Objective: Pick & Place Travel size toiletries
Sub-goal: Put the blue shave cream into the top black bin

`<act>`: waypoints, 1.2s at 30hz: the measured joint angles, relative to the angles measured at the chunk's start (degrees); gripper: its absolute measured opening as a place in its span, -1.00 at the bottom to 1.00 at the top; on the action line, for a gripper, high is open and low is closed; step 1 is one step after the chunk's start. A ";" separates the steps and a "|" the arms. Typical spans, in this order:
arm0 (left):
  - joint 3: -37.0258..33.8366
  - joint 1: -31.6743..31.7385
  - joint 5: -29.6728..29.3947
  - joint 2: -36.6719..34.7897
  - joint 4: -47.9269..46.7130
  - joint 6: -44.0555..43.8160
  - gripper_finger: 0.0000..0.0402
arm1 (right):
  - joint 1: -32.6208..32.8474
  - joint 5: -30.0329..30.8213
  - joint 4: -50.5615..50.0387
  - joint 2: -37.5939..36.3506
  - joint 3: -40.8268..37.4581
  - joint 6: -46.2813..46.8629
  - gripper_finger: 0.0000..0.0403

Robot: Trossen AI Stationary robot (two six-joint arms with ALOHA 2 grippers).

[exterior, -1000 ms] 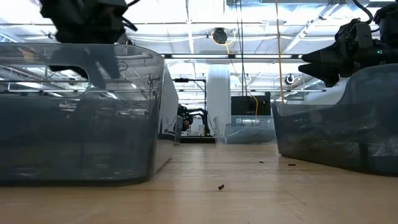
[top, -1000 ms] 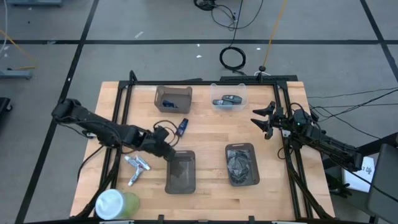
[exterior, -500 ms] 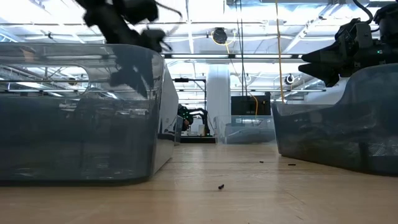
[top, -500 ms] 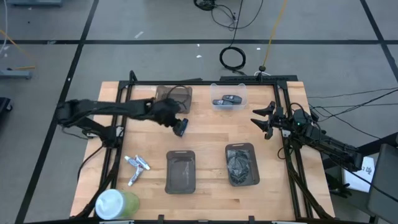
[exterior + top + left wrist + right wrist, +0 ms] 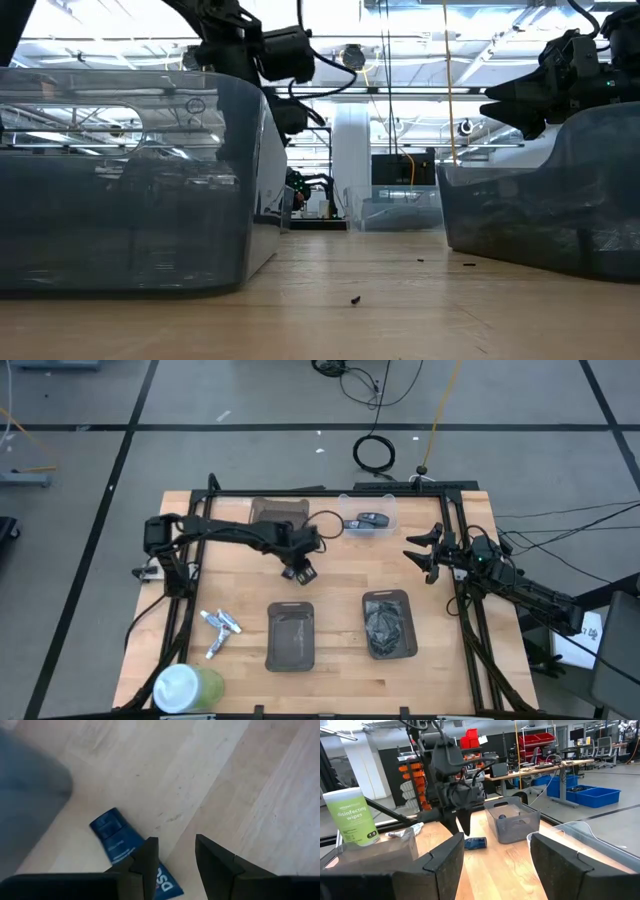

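Just above the blue tube (image 5: pixel 131 858), the left gripper (image 5: pixel 176 856) is held slightly spread; off-centre, the tube could be nudged away

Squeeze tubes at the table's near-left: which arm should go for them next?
Probably left. The squeeze tubes lie on its side of the table; the left gripper hovers mid-table, fingers open. The right gripper waits by the far-right edge.

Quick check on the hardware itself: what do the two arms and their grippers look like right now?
Both arms are dark, jointed, with black cables looped along them. The left gripper has two flat, dark, squared-off fingers. The right gripper is equally dark, its fingers broad and blocky. No markings are legible.
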 joint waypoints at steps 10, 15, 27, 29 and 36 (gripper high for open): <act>0.00 -0.25 -3.48 0.53 -3.72 -8.10 -0.30 | 0.00 0.00 0.02 0.00 0.00 0.00 0.08; 0.00 -0.31 -8.27 0.67 -4.18 -10.97 0.03 | 0.00 0.00 0.01 0.00 0.00 0.00 0.08; 0.00 -0.43 -9.15 1.23 -5.28 -19.10 0.60 | -0.02 0.00 0.00 0.00 0.00 -0.01 0.09; 0.00 -0.51 -9.49 1.91 -5.44 -20.00 0.59 | -0.02 0.00 0.00 0.00 0.00 -0.02 0.09; -0.04 -0.53 -7.77 6.51 -5.34 -20.81 0.46 | 0.00 0.00 0.01 0.00 0.00 -0.01 0.08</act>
